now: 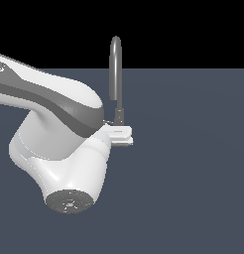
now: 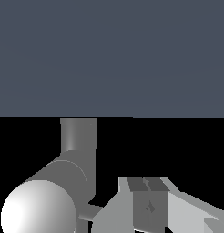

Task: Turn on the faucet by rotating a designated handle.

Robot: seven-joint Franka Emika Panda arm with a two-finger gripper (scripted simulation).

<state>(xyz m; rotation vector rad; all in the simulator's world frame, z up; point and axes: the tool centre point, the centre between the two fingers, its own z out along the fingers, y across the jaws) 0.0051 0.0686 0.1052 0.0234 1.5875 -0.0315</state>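
The faucet rises as a tall grey gooseneck from a short, thicker base on the dark floor. In the wrist view the faucet shows as a thick grey tube with a pale rounded end close to the camera. My gripper sits low at the foot of the faucet, on the exterior view's right of my white arm. A thin pale rod, the handle, pokes out sideways from the base. In the wrist view the handle runs from the base to the side of my gripper. The fingers are pressed together with nothing between them.
My bulky white-and-grey arm fills the exterior view's left and hides the ground behind it. A flat dark blue-grey floor spreads around the faucet.
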